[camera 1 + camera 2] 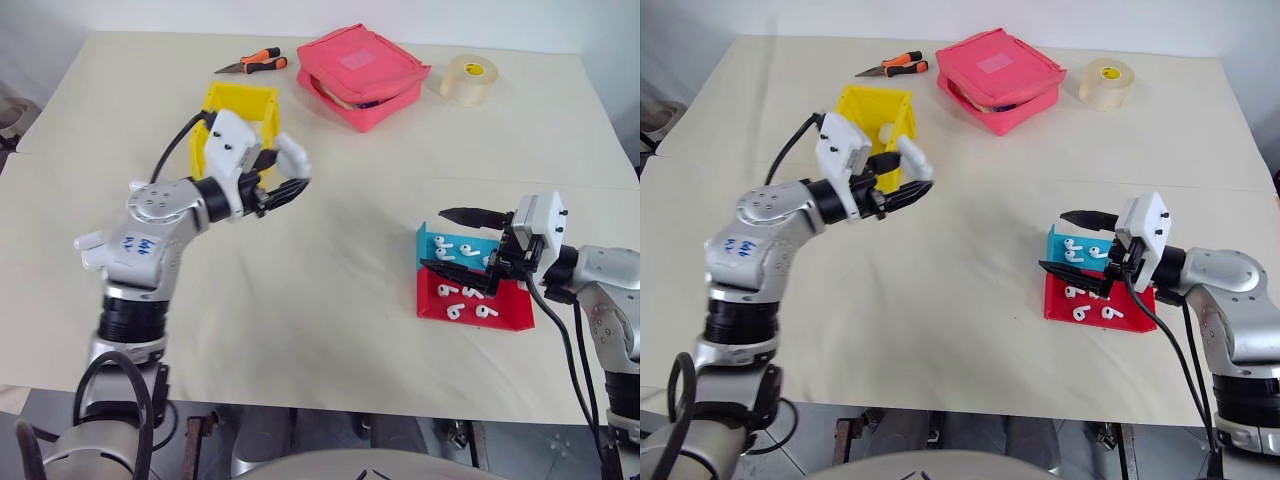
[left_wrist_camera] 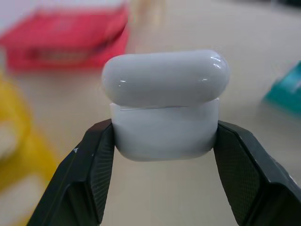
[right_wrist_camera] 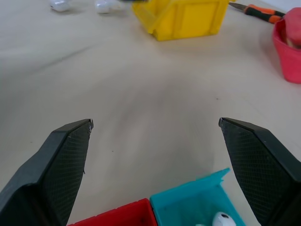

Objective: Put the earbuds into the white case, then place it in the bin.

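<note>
I see a cream-covered table (image 1: 350, 300) under even light, a pale wall behind its far edge.

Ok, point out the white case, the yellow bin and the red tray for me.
Glossy white rounded plastic case (image 2: 165, 106): left wrist view, its front face.
Bright yellow plastic bin (image 1: 876, 103): right eye view, back wall.
Shallow red plastic tray (image 1: 492, 322): left eye view, front lip.

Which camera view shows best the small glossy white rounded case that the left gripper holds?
The left wrist view: the small glossy white rounded case sits close up, clamped between the left gripper's black fingers, lid seam visible. In both eye views it is a small white shape at the fingertips, near the yellow bin.
</note>
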You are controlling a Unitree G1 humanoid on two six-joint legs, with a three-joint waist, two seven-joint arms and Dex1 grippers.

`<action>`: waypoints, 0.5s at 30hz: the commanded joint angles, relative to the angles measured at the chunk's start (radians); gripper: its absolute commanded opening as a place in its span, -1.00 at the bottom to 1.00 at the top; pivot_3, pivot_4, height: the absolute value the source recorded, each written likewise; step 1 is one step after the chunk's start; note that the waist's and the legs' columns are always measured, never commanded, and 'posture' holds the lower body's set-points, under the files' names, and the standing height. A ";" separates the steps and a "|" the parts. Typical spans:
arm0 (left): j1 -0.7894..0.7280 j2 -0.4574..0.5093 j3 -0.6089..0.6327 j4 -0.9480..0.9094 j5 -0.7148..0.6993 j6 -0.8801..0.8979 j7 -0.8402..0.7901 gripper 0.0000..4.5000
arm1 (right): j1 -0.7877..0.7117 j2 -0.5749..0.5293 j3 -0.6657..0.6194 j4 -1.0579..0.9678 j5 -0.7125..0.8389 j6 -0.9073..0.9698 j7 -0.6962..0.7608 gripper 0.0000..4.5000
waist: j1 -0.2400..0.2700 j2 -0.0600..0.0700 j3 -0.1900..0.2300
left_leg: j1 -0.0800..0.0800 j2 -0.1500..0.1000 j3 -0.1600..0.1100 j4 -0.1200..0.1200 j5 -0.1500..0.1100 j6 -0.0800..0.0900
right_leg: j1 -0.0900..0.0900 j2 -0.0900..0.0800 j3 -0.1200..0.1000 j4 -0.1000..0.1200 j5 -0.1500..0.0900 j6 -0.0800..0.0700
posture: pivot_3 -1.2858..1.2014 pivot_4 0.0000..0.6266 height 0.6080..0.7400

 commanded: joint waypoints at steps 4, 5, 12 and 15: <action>-0.022 -0.137 -0.080 0.180 0.035 -0.441 -0.147 0.24 | 0.094 -0.035 -0.101 -0.148 0.034 0.058 -0.072 1.00 | 0.000 0.000 0.000 | 0.000 0.000 0.000 0.000 0.000 0.000 | 0.000 0.000 -0.001 0.000 0.000 0.000 | 0.03 -0.52 1.00; -0.026 -0.150 -0.096 0.204 0.044 -0.480 -0.166 0.24 | 0.105 -0.037 -0.109 -0.161 0.037 0.069 -0.082 1.00 | 0.000 0.000 0.000 | 0.000 0.000 0.000 0.000 0.000 0.000 | 0.000 0.000 -0.001 0.000 0.000 0.000 | 0.03 -0.52 1.00; 0.032 -0.249 -0.182 0.153 -0.017 -0.545 -0.273 0.24 | 0.187 -0.051 -0.164 -0.247 0.036 0.110 -0.126 1.00 | -0.001 0.000 0.000 | 0.000 0.000 0.000 0.000 0.000 0.001 | 0.000 0.000 -0.001 -0.001 0.000 0.001 | 0.03 -0.52 1.00; 0.085 -0.253 -0.211 0.094 -0.043 -0.521 -0.308 0.24 | 0.246 -0.087 -0.201 -0.285 0.023 0.134 -0.122 1.00 | -0.001 0.000 0.000 | 0.000 0.000 0.000 0.000 0.000 0.001 | 0.000 0.001 -0.001 -0.001 0.000 0.001 | 0.03 -0.52 1.00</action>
